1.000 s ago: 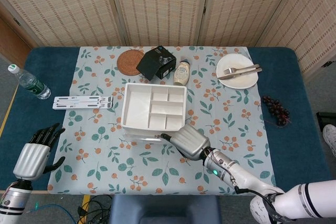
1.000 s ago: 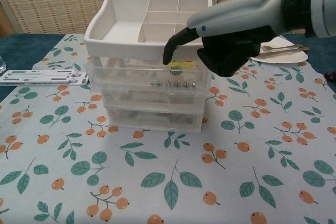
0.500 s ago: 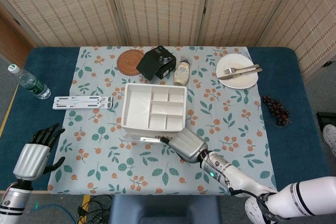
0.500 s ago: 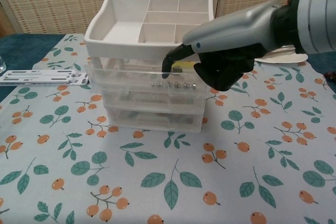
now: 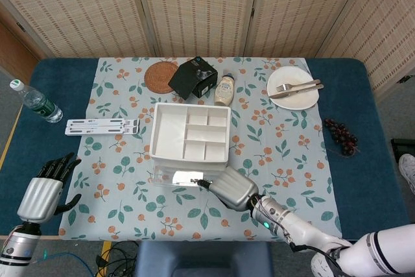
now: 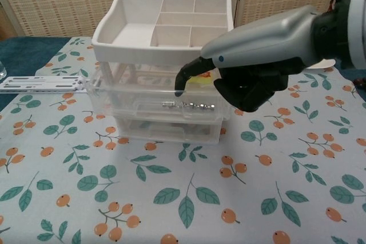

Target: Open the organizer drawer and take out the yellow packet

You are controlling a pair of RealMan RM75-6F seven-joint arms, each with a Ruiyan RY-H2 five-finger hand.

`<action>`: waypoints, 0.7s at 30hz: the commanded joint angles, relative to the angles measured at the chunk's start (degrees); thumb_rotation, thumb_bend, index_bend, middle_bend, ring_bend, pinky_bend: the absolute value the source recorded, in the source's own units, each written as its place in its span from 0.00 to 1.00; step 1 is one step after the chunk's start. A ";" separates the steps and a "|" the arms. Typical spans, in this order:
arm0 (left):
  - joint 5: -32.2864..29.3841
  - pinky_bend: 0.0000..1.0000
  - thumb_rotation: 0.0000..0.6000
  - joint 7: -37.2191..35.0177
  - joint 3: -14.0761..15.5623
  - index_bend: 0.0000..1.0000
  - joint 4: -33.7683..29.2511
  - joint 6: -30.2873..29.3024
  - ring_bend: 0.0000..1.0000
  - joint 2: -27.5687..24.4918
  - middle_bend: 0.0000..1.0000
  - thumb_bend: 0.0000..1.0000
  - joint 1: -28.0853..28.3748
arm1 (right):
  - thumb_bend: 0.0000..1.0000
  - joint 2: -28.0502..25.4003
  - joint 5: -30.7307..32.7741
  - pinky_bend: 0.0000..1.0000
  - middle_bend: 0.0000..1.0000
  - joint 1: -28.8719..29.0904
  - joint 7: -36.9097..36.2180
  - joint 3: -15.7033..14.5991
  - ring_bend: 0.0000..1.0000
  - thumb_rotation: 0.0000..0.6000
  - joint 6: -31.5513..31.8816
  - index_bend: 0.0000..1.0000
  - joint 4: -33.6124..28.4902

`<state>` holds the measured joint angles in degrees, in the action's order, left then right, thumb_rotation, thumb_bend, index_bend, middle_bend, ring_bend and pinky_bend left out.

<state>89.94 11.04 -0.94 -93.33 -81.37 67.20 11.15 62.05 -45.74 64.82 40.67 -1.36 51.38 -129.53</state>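
Right hand at the front of the organizer: one dark fingertip hooks over the front rim of the top clear drawer, which stands pulled partway out; other fingers curled under. Yellow packet lies inside that drawer, mostly hidden behind the hand. Left hand hovers off the table's near-left corner, fingers apart, holding nothing.

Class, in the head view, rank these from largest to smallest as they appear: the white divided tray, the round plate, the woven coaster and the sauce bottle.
1. white divided tray
2. round plate
3. woven coaster
4. sauce bottle

The tray sits raised, nearer the camera, yet its lead is plain.
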 commanded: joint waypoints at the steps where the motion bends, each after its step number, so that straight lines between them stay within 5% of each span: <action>1: 0.02 0.16 1.00 0.08 0.02 0.14 -0.07 0.01 0.14 0.01 0.09 0.25 0.01 | 1.00 -0.48 -1.94 1.00 1.00 -0.92 -0.76 -0.90 1.00 1.00 -0.28 0.16 -0.78; 21: 0.10 0.16 1.00 0.69 0.14 0.14 -0.63 -0.21 0.14 -0.07 0.09 0.25 -0.13 | 1.00 -2.66 -11.44 1.00 1.00 -4.62 -4.95 -3.16 1.00 1.00 -3.00 0.16 -3.35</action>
<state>90.02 11.74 -0.79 -93.96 -81.58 67.14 11.02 59.50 -56.90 60.39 35.92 -4.33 48.63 -132.71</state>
